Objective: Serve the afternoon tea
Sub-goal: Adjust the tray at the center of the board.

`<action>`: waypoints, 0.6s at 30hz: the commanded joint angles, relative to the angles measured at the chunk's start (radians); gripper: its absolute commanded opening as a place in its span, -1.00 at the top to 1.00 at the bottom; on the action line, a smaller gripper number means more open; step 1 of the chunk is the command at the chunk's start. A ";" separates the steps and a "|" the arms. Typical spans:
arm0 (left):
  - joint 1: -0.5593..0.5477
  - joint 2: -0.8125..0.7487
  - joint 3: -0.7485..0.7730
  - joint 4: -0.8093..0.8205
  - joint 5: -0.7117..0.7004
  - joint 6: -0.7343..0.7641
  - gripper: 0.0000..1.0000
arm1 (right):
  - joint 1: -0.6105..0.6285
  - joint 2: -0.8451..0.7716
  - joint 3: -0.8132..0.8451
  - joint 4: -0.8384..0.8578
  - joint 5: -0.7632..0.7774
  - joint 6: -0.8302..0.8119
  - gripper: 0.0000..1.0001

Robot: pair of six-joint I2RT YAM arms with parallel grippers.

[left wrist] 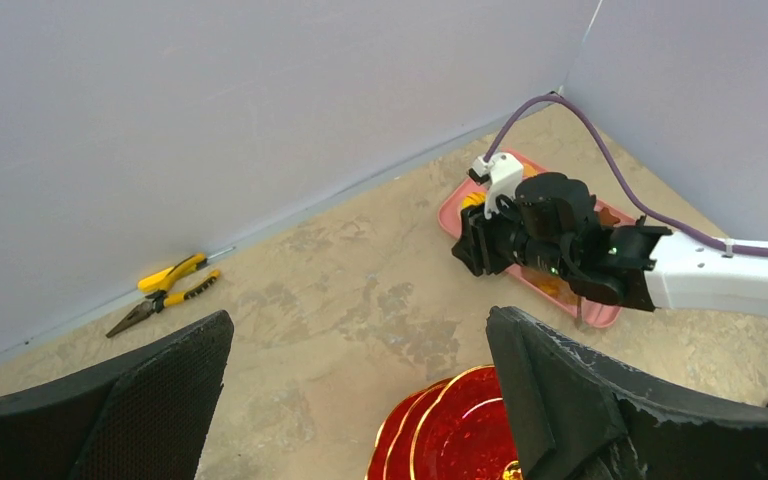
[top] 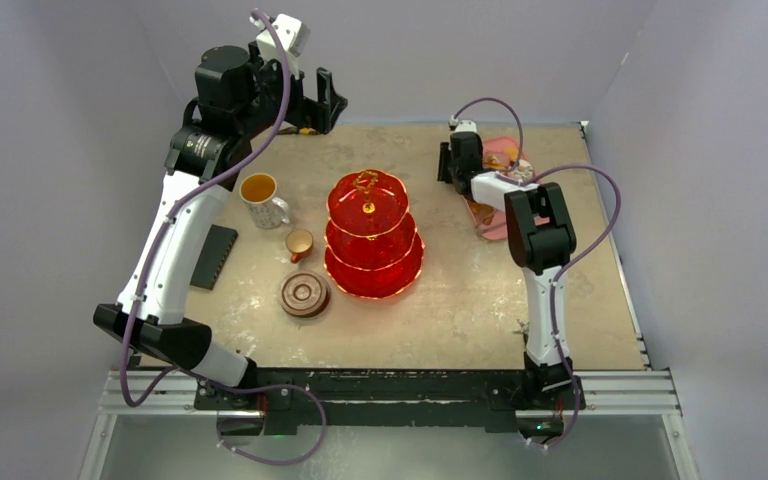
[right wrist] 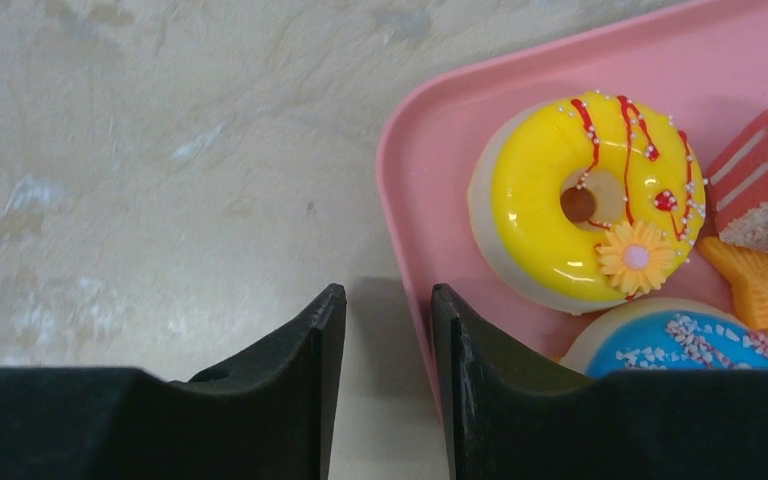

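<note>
The red three-tier stand (top: 372, 235) with its gold handle stands mid-table; its top shows in the left wrist view (left wrist: 460, 430). A white mug of amber tea (top: 262, 198), a small brown cup (top: 300, 243) and a brown saucer (top: 305, 295) sit to its left. Pastries lie on the pink tray (right wrist: 440, 120): a yellow doughnut (right wrist: 585, 200), a blue-iced one (right wrist: 680, 350) and a pink slice (right wrist: 760, 165). My right gripper (right wrist: 388, 292) is low at the tray's left rim, jaws a narrow gap apart, holding nothing. My left gripper (left wrist: 360, 320) is wide open and empty, raised at the back.
Yellow-handled pliers (left wrist: 165, 290) lie by the back wall. A black flat object (top: 215, 255) lies beside the left arm. The pink tray (top: 500, 150) sits at the back right, close to the right wall. Walls enclose the table on three sides.
</note>
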 commanded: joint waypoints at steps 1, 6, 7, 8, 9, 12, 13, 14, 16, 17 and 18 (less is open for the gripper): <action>0.006 -0.039 -0.002 0.047 -0.012 -0.008 -0.98 | 0.062 -0.077 -0.098 -0.027 -0.081 0.004 0.20; 0.006 -0.046 -0.015 0.039 -0.011 0.002 -0.98 | 0.115 -0.159 -0.250 0.018 -0.098 -0.009 0.20; 0.006 -0.050 -0.021 0.040 -0.013 0.004 -0.98 | 0.125 -0.178 -0.282 0.028 -0.107 -0.012 0.21; 0.006 -0.052 -0.026 0.041 -0.013 0.006 -0.98 | 0.140 -0.200 -0.312 0.038 -0.113 -0.012 0.22; 0.006 -0.054 -0.029 0.043 -0.015 0.007 -0.98 | 0.149 -0.221 -0.343 0.046 -0.126 -0.013 0.22; 0.006 -0.056 -0.034 0.042 -0.009 0.009 -0.98 | 0.174 -0.285 -0.439 0.062 -0.144 -0.018 0.22; 0.006 -0.057 -0.035 0.042 -0.008 0.011 -0.98 | 0.177 -0.304 -0.465 0.062 -0.148 -0.018 0.22; 0.006 -0.057 -0.035 0.041 -0.007 0.012 -0.98 | 0.179 -0.329 -0.495 0.061 -0.151 -0.018 0.22; 0.007 -0.059 -0.036 0.038 -0.004 0.016 -0.98 | 0.179 -0.382 -0.544 0.045 -0.144 -0.023 0.22; 0.006 -0.060 -0.037 0.039 -0.002 0.018 -0.99 | 0.179 -0.401 -0.559 0.022 -0.144 -0.028 0.22; 0.006 -0.062 -0.041 0.039 0.000 0.020 -0.98 | 0.179 -0.421 -0.571 -0.004 -0.151 -0.029 0.22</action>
